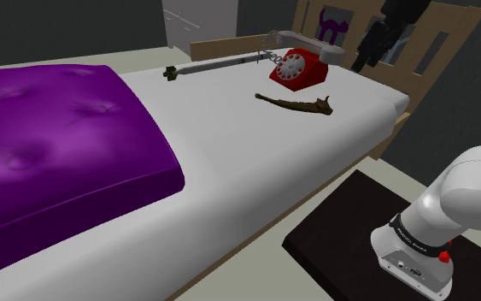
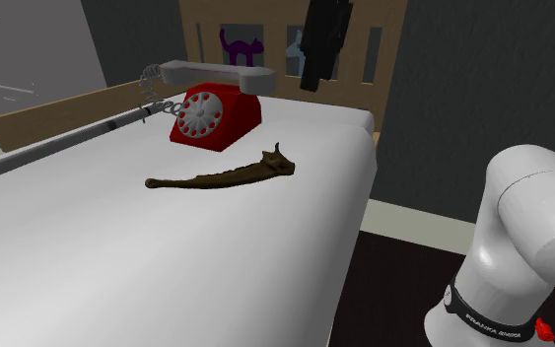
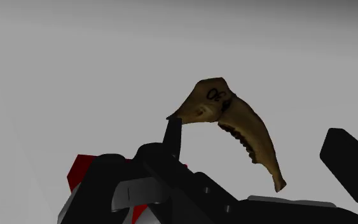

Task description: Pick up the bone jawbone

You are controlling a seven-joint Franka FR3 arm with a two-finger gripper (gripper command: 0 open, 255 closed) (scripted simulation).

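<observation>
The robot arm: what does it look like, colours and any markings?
The arm has glossy white, rounded links. A black band with small white lettering rings its lower part, with a red tab beside it. The end effector is all black.

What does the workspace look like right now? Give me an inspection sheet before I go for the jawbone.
Surface: bed with a white sheet.
Job's things: brown jawbone lies flat on the sheet, beside the telephone but apart from it, untouched.
Clutter: red telephone with grey handset; long grey rod along the far edge; purple blanket.
Grippers: gripper open, high above the bed near the headboard, holding nothing.
Cables: coiled cord at the telephone's end.
Surroundings: wooden headboard with a purple cat; dark stand; grey walls.
</observation>
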